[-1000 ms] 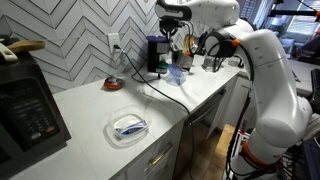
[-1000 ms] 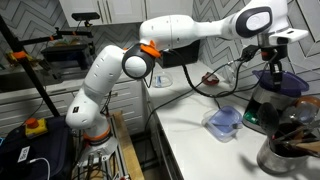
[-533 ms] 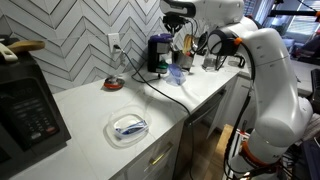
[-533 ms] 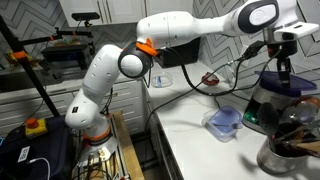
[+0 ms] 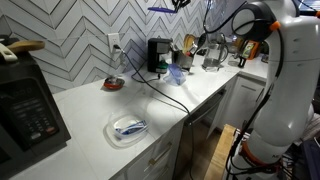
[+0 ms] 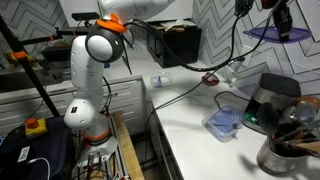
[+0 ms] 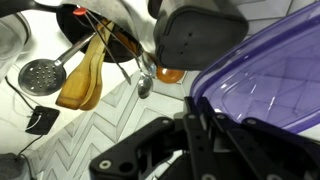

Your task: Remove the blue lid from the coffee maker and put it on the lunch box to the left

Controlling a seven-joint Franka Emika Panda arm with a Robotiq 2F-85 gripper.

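My gripper (image 7: 196, 128) is shut on the edge of the blue lid (image 7: 272, 92), a thin translucent blue-violet sheet. It holds the lid high above the counter, near the top edge in both exterior views (image 5: 165, 8) (image 6: 275, 33). The black coffee maker (image 5: 158, 54) (image 6: 273, 100) stands well below the lid, its top uncovered in the wrist view (image 7: 200, 35). The clear lunch box (image 5: 128, 127) (image 6: 223, 120) with blue-and-white contents lies on the white counter, apart from the coffee maker.
A small red dish (image 5: 114, 85) and a small blue cup-like object (image 5: 177, 73) sit near the coffee maker. A utensil holder (image 6: 290, 145) with a wooden spatula (image 7: 85, 75) stands beside it. A large black keypad appliance (image 5: 30, 105) stands at the counter's end.
The gripper has risen sharply with the blue lid, from just above the coffee maker to high over the counter. The coffee maker and lunch box have not moved.
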